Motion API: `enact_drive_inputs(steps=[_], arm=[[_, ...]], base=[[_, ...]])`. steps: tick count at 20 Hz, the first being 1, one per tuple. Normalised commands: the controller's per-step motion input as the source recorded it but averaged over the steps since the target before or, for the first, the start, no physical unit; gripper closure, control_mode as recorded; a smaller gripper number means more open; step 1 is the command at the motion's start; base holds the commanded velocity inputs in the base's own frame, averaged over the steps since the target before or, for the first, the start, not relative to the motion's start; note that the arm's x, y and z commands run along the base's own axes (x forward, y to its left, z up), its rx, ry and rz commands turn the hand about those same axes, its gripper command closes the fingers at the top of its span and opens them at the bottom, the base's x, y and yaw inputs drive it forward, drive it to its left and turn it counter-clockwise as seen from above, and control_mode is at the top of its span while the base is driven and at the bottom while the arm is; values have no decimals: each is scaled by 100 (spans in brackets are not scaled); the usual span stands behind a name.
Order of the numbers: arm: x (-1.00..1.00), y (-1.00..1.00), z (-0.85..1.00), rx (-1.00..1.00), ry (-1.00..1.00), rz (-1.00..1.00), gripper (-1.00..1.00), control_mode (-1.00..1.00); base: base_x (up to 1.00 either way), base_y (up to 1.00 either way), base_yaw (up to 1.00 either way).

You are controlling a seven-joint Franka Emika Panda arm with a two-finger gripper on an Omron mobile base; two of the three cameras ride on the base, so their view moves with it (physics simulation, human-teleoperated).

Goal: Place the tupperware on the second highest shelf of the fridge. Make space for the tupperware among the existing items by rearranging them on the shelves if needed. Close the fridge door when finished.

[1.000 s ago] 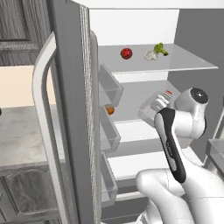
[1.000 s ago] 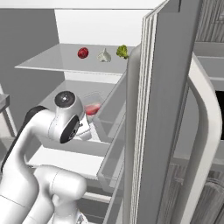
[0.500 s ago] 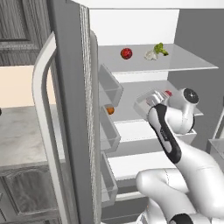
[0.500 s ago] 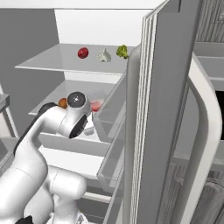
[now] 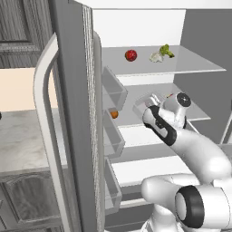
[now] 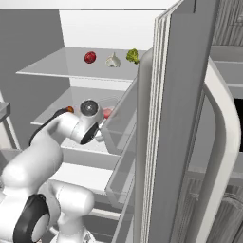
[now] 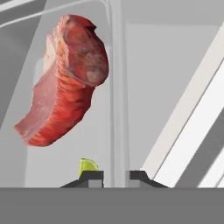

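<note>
Closest to the hand camera, the gripper (image 7: 117, 175) has its two dark fingertips (image 7: 92, 177) drawn close together, pinching the thin clear wall of the tupperware (image 7: 114, 87) that rises between them. Through that wall shows a thick slab of pinkish-red meat (image 7: 65, 83) and, low down by the left tip, a small yellow-green bit (image 7: 88, 165). From the left base camera the white arm (image 5: 190, 149) reaches up from the lower right into the open fridge (image 5: 199, 36), and the tupperware (image 5: 144, 103) sits at its end, over the second highest shelf (image 5: 195, 111); whether the tub rests on the panel or hangs just above it cannot be told. From the right base camera the tub's red contents (image 6: 108, 113) peek out just beside the wrist, close to the door bin on that side. A small orange piece (image 5: 114, 114) lies at the left end of that same shelf, near the left door's bins (image 5: 113, 90), well apart from the tub. Farther back and higher, the top shelf (image 5: 199, 65) carries a round red fruit (image 5: 131, 55), a white bulb (image 5: 156, 57) and a green leafy vegetable (image 5: 166, 50), the last two touching or nearly so. Both doors stand open, the left door (image 5: 72, 113) with its long pale curved handle (image 5: 43, 136) nearest the camera.
</note>
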Motion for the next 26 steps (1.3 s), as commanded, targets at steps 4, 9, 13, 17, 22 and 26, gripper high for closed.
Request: enact_drive_inputs(steps=[4,9,13,17,22,26], arm=[[71,7,-20,0,0,0,100,-100],[73,9,-15,0,0,0,-100,-100],[30,19,-24,0,-8,0,-100,-100],[-5,19,-13,-5,-19,0,-100,-100],[-74,4,11,-6,-20,0,-100,-100],[-98,0,74,0,-4,0,-100,-100]], base=[[0,0,0],[0,0,0],[0,0,0],[0,0,0],[0,0,0],[0,0,0]])
